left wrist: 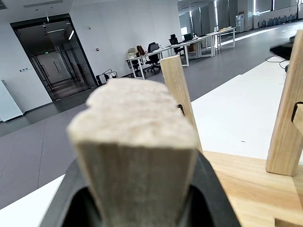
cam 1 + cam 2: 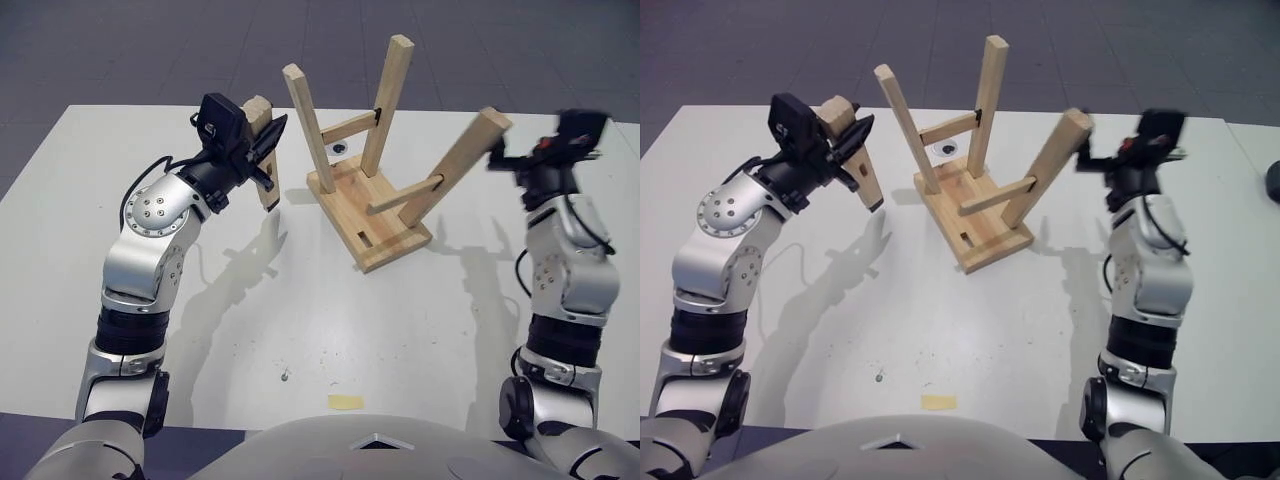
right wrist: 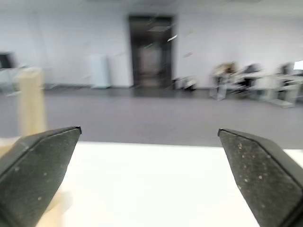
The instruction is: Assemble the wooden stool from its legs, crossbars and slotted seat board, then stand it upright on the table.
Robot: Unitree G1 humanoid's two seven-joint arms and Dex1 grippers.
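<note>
The stool stands upside down mid-table: its slotted seat board (image 2: 386,246) lies flat, with three legs pointing up, the left one (image 2: 308,125), the back one (image 2: 389,95) and the right one (image 2: 456,165), the first two joined by a crossbar, the right one's crossbar free at one end. My left gripper (image 2: 266,148) is shut on a loose fourth leg (image 2: 270,188), held above the table just left of the seat board; its cut end fills the left wrist view (image 1: 137,156). My right gripper (image 2: 497,158) hovers open beside the top of the right leg, its fingers (image 3: 40,161) wide apart with nothing between them.
The white table (image 2: 420,330) has bare room in front of the stool. A yellow scrap of tape (image 2: 345,402) and a small speck (image 2: 285,377) lie near the front edge. A small dark round mark (image 2: 340,148) sits behind the seat board.
</note>
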